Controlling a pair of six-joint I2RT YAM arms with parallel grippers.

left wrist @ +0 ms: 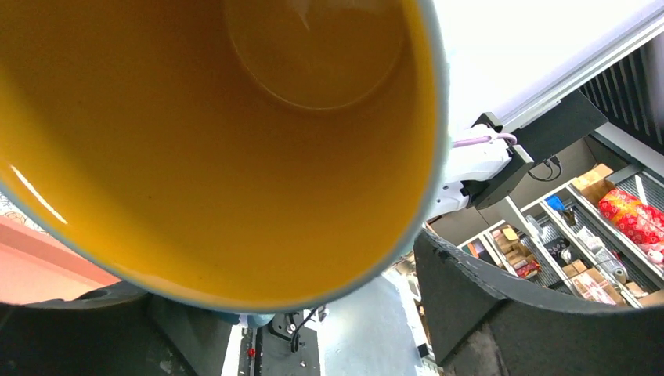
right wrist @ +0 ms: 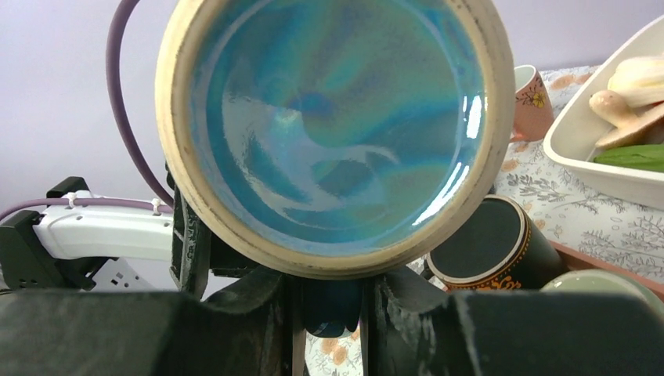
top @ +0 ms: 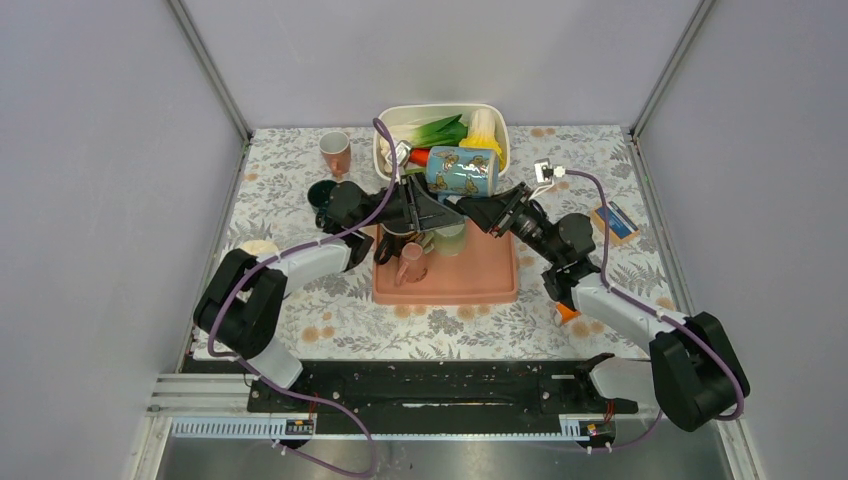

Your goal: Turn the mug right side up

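Drop risk: The blue butterfly-painted pottery mug point(top: 462, 170) hangs in the air on its side. If the pinch goes soft while the mug is turned, it will fall.
Under the jaws: The flat pink plastic tray point(top: 485, 278) sits right below. On it are a small pink cup standing upright point(top: 410, 262), a dark round mug point(right wrist: 485, 247) and a pale green cup point(top: 450, 238). A falling mug would land on these and could chip.
Bump risk: The two arms meet very close together at the mug. If one pulls or twists before the other lets go, the mug could be yanked loose.
Right gripper point(right wrist: 329, 317): Its jaws are narrow and pinch a blue bit of the mug low down between them. The mug's flat blue bottom faces this gripper, just above the jaws.
Left gripper point(top: 432, 205): The mug's open mouth, yellow inside, faces this gripper and sits above the two fingers. The fingers look well apart, but I cannot tell if they are touching the mug or holding it.
Past the jaws: The white oval dish of toy food point(top: 440, 108) is just beyond the mug. If the mug is tipped that way, it could knock the dish's rim.
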